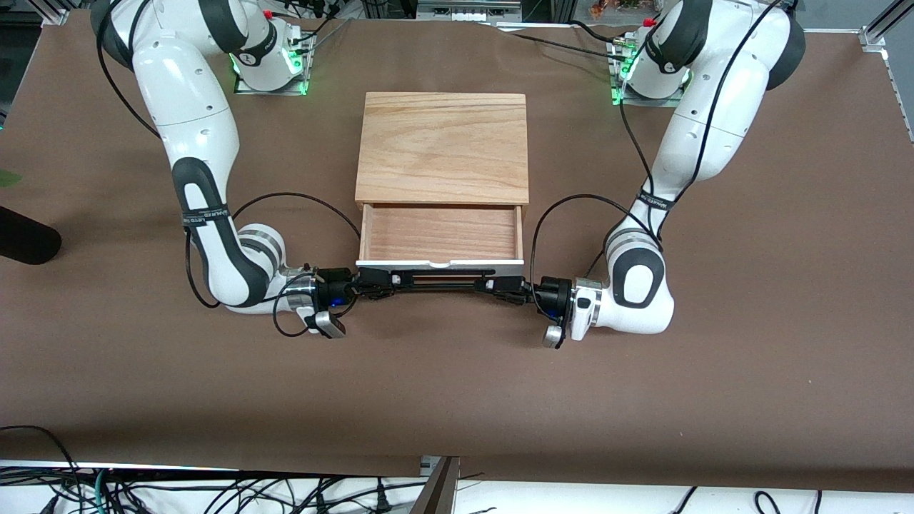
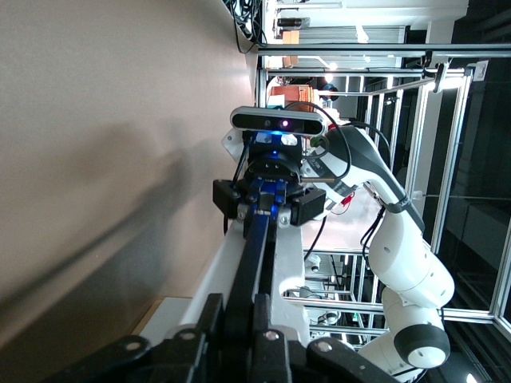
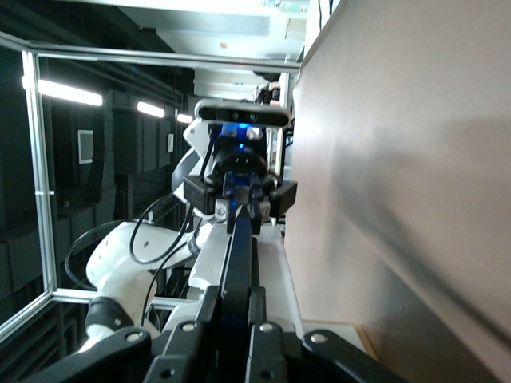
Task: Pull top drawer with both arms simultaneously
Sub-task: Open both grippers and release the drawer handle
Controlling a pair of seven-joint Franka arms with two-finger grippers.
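Note:
The top drawer (image 1: 439,232) stands pulled partway out of the cabinet, toward the front camera, and its light-wood tray is empty. Its white front panel (image 1: 439,264) carries the long black bar handle (image 1: 435,280). My left gripper (image 1: 494,284) is shut on the handle's end toward the left arm. My right gripper (image 1: 377,278) is shut on the end toward the right arm. In the left wrist view my left gripper (image 2: 237,299) clamps the handle (image 2: 254,247), with the right gripper (image 2: 270,199) farther along. In the right wrist view my right gripper (image 3: 235,297) clamps the handle (image 3: 238,247).
The cabinet's light-wood top slab (image 1: 443,146) lies between the two arm bases. A brown cover (image 1: 457,385) spans the table. A black object (image 1: 25,235) sticks in at the right arm's end. Loose cables (image 1: 214,492) hang below the table edge nearest the front camera.

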